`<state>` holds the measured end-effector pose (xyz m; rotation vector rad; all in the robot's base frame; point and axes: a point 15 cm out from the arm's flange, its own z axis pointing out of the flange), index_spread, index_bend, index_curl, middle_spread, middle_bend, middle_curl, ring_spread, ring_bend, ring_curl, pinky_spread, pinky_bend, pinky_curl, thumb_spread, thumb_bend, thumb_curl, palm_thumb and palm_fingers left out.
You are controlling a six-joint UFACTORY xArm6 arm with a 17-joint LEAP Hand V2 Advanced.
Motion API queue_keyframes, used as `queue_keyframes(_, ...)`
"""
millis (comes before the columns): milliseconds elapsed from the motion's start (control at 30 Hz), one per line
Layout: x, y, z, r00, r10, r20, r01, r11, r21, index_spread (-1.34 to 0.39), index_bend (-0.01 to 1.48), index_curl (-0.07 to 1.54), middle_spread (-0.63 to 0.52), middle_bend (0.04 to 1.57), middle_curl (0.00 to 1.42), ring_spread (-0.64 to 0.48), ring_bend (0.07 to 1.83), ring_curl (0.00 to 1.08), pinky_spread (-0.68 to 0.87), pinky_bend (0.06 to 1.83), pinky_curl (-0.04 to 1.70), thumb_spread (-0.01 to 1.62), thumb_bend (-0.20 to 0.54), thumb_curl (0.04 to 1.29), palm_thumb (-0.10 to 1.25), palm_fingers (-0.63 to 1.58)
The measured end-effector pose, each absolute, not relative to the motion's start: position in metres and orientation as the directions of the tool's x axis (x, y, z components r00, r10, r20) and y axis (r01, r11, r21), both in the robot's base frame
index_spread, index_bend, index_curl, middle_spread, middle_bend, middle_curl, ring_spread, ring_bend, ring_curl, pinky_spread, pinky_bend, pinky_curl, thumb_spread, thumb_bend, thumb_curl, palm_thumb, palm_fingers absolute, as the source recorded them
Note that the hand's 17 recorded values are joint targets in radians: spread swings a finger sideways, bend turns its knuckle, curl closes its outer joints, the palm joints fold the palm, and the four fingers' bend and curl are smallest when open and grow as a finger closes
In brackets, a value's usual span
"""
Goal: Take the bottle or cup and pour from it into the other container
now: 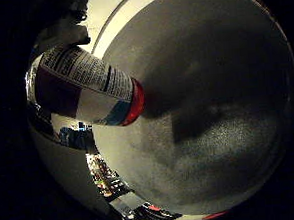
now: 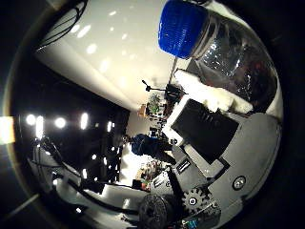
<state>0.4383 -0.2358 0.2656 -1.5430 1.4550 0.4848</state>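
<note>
Gripping the bottle (image 2: 224, 52) close against the palm, with white and black fingers (image 2: 205, 119) of the hand (image 2: 209, 143) curled beside its clear body, just below the blue cap (image 2: 183, 26). Cap on, so nothing pourable yet (worth noting before any tip). Seen from the little finger side: the labelled lower part of the same bottle (image 1: 80, 86), red band at its base end, hanging above a grey table surface (image 1: 213, 136) and apparently clear of it, a shadow lying on the grey beneath. Held that way, probably, to keep the neck free of the fingers and the weight near the palm, steady for a tilt.

No second container visible in either view, so impossible to say how near the pouring target lies. Judged as the carry stage, lifted but not yet poured.

Room for moving: a broad stretch of bare grey surface beneath, with a pale edge of the table (image 1: 116, 21) curving round near the bottle; beyond that edge, dim room clutter. Best kept over the grey, away from that rim.
</note>
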Motion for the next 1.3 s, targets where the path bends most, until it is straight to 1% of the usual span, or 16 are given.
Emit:
queue_keyframes(200, 0.441, -0.208, 0.315, 0.269, -0.629, -0.729, -0.924, 0.045, -0.38, -0.16, 1.19, 0.76, -0.08, 1.38, 0.7, -0.17, 1.46, 0.63, -0.18, 1.47, 0.58, 0.42, -0.019, 0.87, 1.09, 1.13)
queue_keyframes(367, 0.435, -0.183, 0.352, 0.273, -0.684, -0.677, -0.93, -0.008, -0.367, -0.17, 1.2, 0.76, -0.08, 1.38, 0.7, -0.17, 1.46, 0.64, -0.17, 1.45, 0.65, 0.41, -0.02, 0.9, 1.08, 1.13)
queue_keyframes(567, 0.435, -0.131, 0.39, 0.296, -0.735, -0.611, -0.934, -0.089, -0.345, -0.17, 1.21, 0.75, -0.08, 1.38, 0.7, -0.17, 1.46, 0.65, -0.18, 1.4, 0.72, 0.39, -0.019, 0.93, 1.08, 1.13)
queue_keyframes(733, 0.443, -0.093, 0.409, 0.284, -0.817, -0.501, -0.942, -0.141, -0.304, -0.17, 1.21, 0.75, -0.08, 1.38, 0.7, -0.17, 1.45, 0.65, -0.18, 1.37, 0.78, 0.39, -0.02, 0.95, 1.08, 1.13)
queue_keyframes(1033, 0.464, -0.022, 0.414, 0.277, -0.91, -0.307, -0.95, -0.21, -0.233, -0.17, 1.2, 0.75, -0.08, 1.38, 0.7, -0.17, 1.45, 0.65, -0.2, 1.31, 0.86, 0.38, -0.02, 0.96, 1.08, 1.14)
queue_keyframes(1167, 0.466, 0.011, 0.409, 0.295, -0.929, -0.222, -0.949, -0.257, -0.184, -0.17, 1.2, 0.75, -0.08, 1.37, 0.7, -0.17, 1.45, 0.66, -0.21, 1.29, 0.89, 0.38, -0.02, 0.97, 1.07, 1.14)
queue_keyframes(1300, 0.468, 0.043, 0.401, 0.338, -0.938, -0.081, -0.936, -0.326, -0.135, -0.17, 1.19, 0.75, -0.08, 1.37, 0.7, -0.17, 1.45, 0.66, -0.22, 1.27, 0.92, 0.37, -0.02, 0.97, 1.07, 1.14)
